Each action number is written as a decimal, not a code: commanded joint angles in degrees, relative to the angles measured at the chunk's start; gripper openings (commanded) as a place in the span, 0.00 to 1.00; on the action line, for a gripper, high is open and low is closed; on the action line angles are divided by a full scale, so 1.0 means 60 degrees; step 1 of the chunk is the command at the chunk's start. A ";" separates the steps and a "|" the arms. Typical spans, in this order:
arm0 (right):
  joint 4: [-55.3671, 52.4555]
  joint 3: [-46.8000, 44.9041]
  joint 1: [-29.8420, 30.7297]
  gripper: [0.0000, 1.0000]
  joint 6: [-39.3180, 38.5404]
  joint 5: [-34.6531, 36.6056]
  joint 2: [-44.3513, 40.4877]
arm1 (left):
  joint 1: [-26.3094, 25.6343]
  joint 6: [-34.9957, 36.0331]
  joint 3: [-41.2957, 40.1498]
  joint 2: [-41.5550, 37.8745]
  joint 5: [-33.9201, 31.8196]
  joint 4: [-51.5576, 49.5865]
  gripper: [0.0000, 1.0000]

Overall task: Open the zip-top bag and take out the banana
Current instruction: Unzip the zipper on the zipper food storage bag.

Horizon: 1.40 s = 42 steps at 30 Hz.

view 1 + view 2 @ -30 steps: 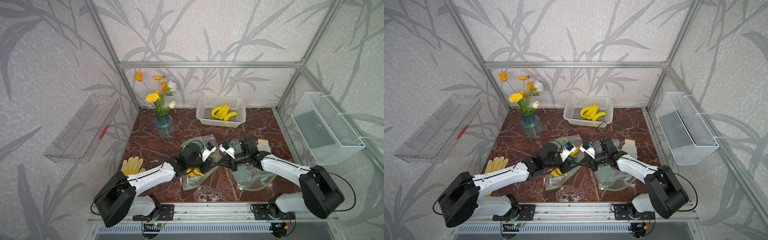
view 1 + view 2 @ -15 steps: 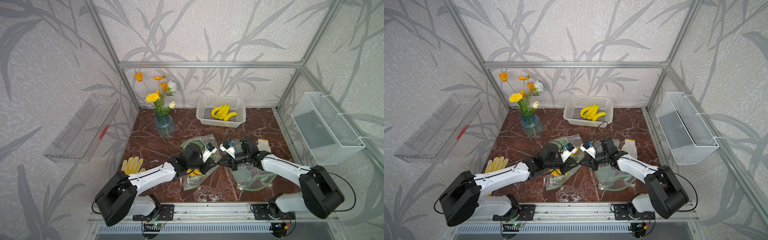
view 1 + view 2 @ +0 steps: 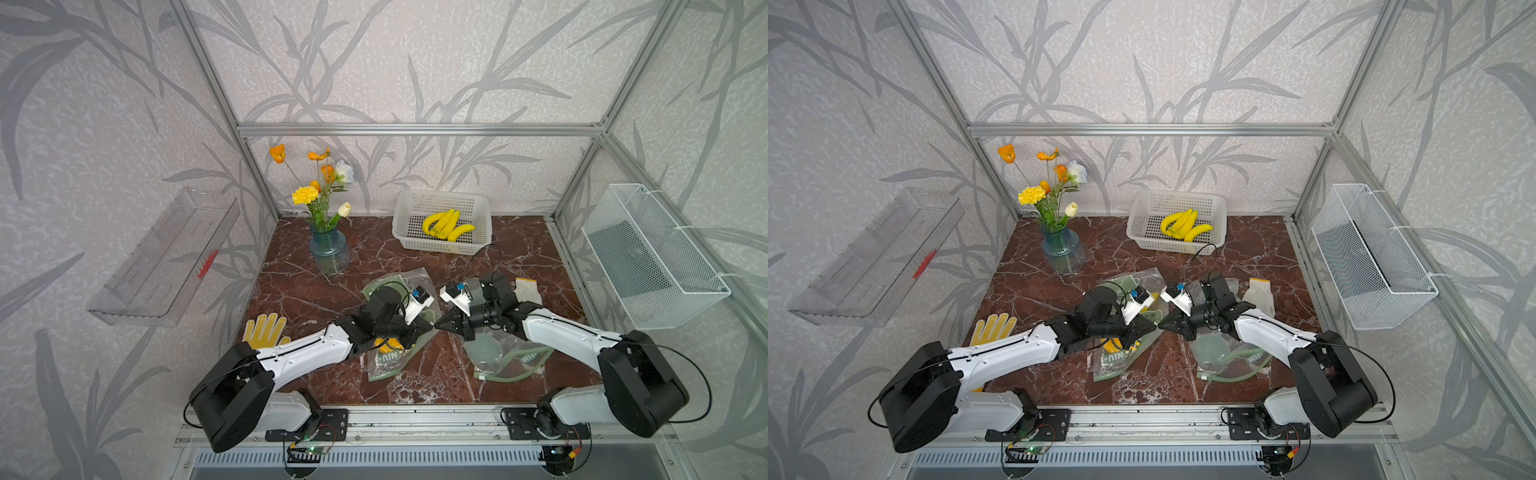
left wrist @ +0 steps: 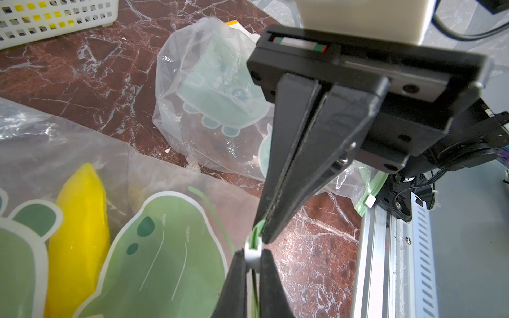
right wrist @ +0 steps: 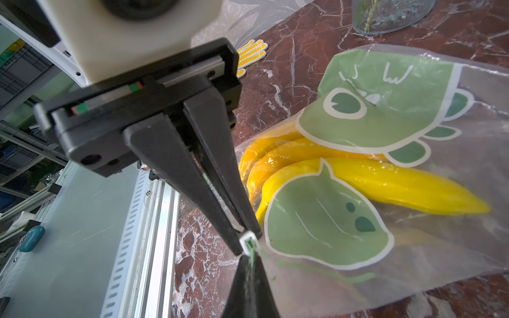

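Claws meet tip to tip over the middle of the brown stone table (image 3: 519, 257). We see the left claw (image 3: 428, 329) squeezed narrow. It holds the little white slider (image 4: 252, 254) of the zip-top bag (image 5: 385, 110). The right claw (image 3: 439, 327) is squeezed tight too. It pinches the green zip strip (image 4: 257, 231) right next to the slider. The two claws almost touch.

The zip-top bag lies on the table, partly under the left arm. We see yellow bananas (image 5: 399, 187) inside it, behind green cartoon pictures. We cannot tell how far the zip is open.

Another see-through bag (image 4: 209, 90) lies crumpled just beside the first one, under the right arm. At the back of the table a white basket (image 3: 440, 198) holds more yellow fruit. A blue glass vase (image 3: 329, 253) with flowers stands near the back, on the left arm's side. A yellow glove (image 3: 266, 330) lies flat near the left arm.
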 commanded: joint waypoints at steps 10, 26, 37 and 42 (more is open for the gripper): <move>0.1036 -0.0135 0.0030 0.00 0.0775 0.0218 -0.0388 | 0.0040 0.0113 -0.0017 0.0209 0.0029 -0.0316 0.06; 0.1828 -0.0291 0.0030 0.00 0.1606 0.0744 -0.0686 | 0.0043 0.0153 -0.0177 0.0282 0.0096 -0.0791 0.07; 0.2224 -0.0239 0.0031 0.00 0.2146 0.1074 -0.0774 | 0.0043 0.0006 -0.0571 0.0254 0.0116 -0.0855 0.07; 0.2370 -0.0190 0.0031 0.00 0.2348 0.1122 -0.0845 | 0.0028 -0.0073 -0.0702 0.0235 0.0082 -0.0895 0.07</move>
